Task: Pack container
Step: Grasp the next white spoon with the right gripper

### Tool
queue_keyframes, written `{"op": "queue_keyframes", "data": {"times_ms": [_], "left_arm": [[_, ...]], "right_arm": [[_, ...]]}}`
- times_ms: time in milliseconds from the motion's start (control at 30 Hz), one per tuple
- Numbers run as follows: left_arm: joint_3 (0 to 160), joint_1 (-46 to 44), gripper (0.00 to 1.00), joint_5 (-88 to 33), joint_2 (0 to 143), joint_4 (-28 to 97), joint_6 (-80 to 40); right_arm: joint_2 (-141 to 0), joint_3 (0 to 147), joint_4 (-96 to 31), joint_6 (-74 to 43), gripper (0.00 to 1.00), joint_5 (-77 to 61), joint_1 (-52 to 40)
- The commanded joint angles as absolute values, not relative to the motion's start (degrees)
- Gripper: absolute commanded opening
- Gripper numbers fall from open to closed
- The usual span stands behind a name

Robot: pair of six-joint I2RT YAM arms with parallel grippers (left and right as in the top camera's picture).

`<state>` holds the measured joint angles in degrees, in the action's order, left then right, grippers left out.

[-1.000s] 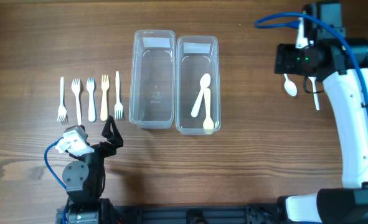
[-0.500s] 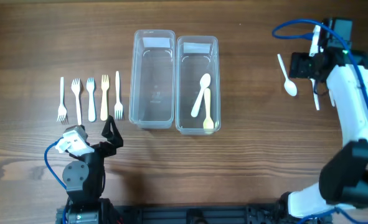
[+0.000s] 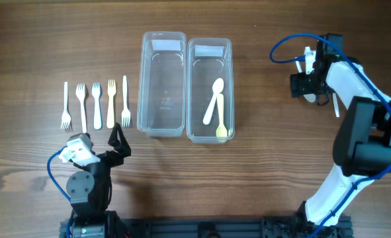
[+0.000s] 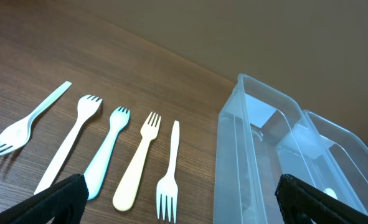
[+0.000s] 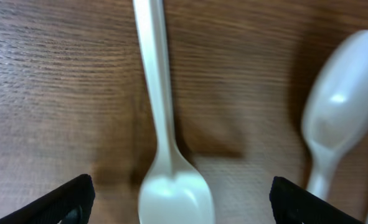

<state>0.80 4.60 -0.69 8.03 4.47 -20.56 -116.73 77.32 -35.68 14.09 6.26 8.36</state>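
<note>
Five forks [image 3: 96,106] lie in a row at left, the left gripper [image 3: 118,142] near them, jaws apart, empty. Two clear containers [image 3: 141,86] stand mid-table, one holding two spoons [image 3: 215,107]. At right, the right gripper [image 5: 185,202] gapes wide, a white spoon [image 5: 160,112] lying on the table [image 3: 268,165] between its fingers [image 5: 65,200].

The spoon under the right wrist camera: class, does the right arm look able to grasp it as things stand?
Probably yes. The right gripper hangs open right over the spoon, a finger on either side of it, with nothing in between. A second spoon lies close beside.
</note>
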Motion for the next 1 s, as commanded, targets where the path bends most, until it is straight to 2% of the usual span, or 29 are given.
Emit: {"op": "queue_keyframes", "data": {"times_ms": [0, 67, 100, 167, 200, 267, 500, 533, 967], "left_arm": [[0.5, 4.8, 1.0, -0.6, 7.9, 4.6, -21.4], [0.5, 4.8, 1.0, -0.5, 7.9, 4.6, -21.4], [0.5, 4.8, 1.0, -0.6, 7.9, 4.6, -21.4], [0.5, 4.8, 1.0, -0.6, 7.9, 4.6, -21.4], [0.5, 4.8, 1.0, -0.6, 7.9, 4.6, -21.4], [0.5, 4.8, 1.0, -0.6, 7.9, 4.6, -21.4], [0.5, 4.8, 1.0, -0.6, 7.9, 4.6, -21.4], [0.5, 4.8, 1.0, -0.6, 7.9, 4.6, -21.4], [0.5, 4.8, 1.0, -0.6, 7.9, 4.6, -21.4]], "right_arm": [[-119.6, 77.2, -34.4, 15.1, 0.9, 3.7, 8.5], [-120.4, 77.2, -34.1, 15.0, 0.88, 3.7, 8.5], [-120.6, 77.2, -34.0, 15.0, 0.84, 3.7, 8.5], [-120.6, 77.2, -34.0, 15.0, 0.65, 3.7, 8.5], [-120.5, 77.2, -34.0, 15.0, 0.48, 3.7, 8.5], [-120.5, 77.2, -34.3, 14.8, 0.32, 3.8, 8.5], [-120.2, 78.3, -35.8, 11.5, 0.07, 3.7, 8.3], [-120.0, 78.7, -36.3, 11.0, 0.04, 3.8, 8.2], [-106.2, 90.2, -47.0, 5.3, 0.04, 1.8, -1.7]]}}
